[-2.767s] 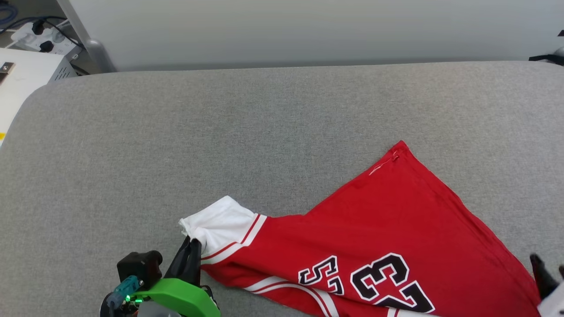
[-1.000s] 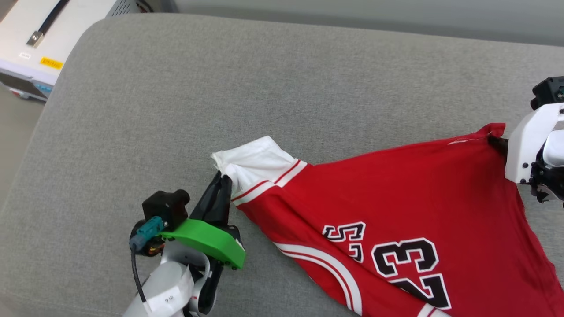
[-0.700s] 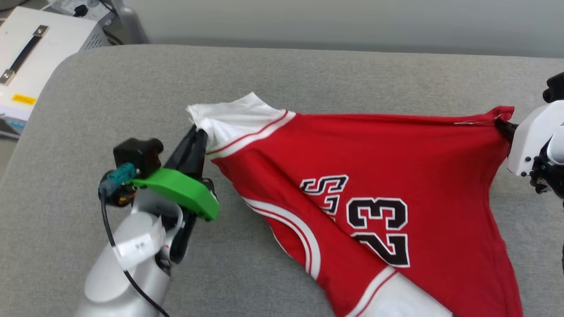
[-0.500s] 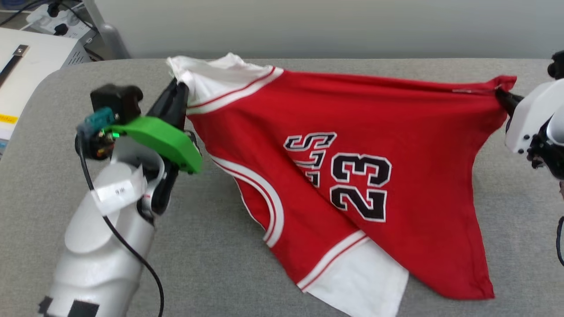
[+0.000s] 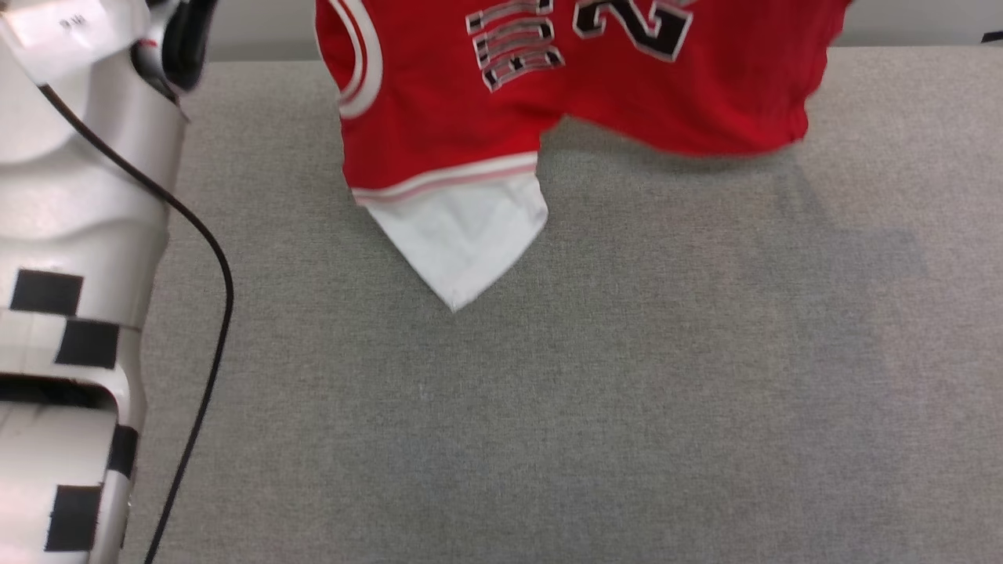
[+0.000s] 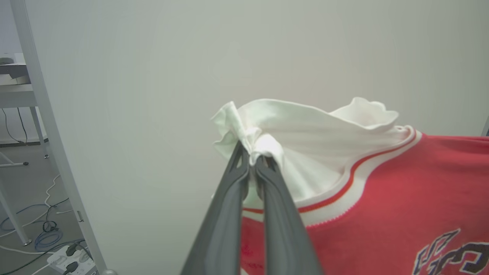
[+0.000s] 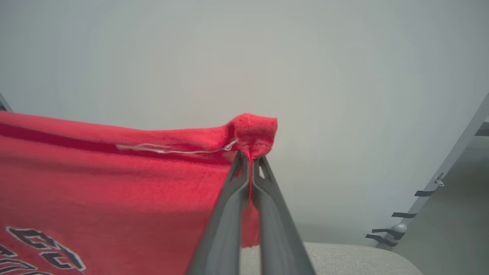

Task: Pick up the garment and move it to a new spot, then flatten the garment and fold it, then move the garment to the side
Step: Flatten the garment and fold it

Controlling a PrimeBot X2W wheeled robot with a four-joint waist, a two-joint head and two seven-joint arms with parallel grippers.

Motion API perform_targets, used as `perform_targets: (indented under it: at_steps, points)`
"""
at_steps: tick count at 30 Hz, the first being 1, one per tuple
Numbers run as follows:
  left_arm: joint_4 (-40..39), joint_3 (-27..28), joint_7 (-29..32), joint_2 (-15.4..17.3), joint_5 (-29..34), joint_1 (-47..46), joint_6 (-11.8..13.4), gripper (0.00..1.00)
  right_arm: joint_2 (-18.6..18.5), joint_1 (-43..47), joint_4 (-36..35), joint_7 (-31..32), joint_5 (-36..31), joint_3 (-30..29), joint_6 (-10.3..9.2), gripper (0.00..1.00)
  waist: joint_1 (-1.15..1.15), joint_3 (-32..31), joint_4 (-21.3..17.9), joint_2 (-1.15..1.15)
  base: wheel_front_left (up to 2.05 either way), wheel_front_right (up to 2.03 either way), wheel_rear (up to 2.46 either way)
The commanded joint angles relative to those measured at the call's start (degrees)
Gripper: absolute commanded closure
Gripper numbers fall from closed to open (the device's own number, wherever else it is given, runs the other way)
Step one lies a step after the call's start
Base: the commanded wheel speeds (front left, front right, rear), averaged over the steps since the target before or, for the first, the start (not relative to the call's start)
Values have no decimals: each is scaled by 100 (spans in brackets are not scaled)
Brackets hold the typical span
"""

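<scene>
The garment (image 5: 580, 86) is a red jersey shirt with white sleeves and black lettering. It hangs in the air above the grey surface (image 5: 548, 392), and a white sleeve (image 5: 462, 235) dangles lowest. In the left wrist view my left gripper (image 6: 252, 158) is shut on the bunched white sleeve of the garment (image 6: 382, 198). My right gripper (image 7: 248, 158) pinches a red hem corner of the garment (image 7: 114, 175). My pale left forearm (image 5: 70, 196) rises along the head view's left edge.
A pale wall stands behind the hanging shirt in both wrist views. A metal post (image 6: 49, 133), cables and a power strip (image 6: 68, 259) lie to the left on the floor. A black cable (image 5: 211, 313) runs down beside my forearm.
Both arms have risen, lifting the shirt off the surface until it hangs stretched between them. The head camera has also shifted, so the shirt sits at the top of its view.
</scene>
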Motion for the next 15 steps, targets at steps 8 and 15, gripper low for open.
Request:
perform_targets:
  at_steps: [8, 15]
  points:
    - [689, -32, -382, 231, 244, -1497, -67, 100, 239, -1369, 596, -579, -435, -125, -11, 100, 0, 819, -120, 0, 0, 0, 0]
    - [1210, -136, -548, 120, 279, -1940, -106, 100, 490, -2026, 1270, -982, -486, 7, -11, 100, 0, 1387, -93, 0, 0, 0, 0]
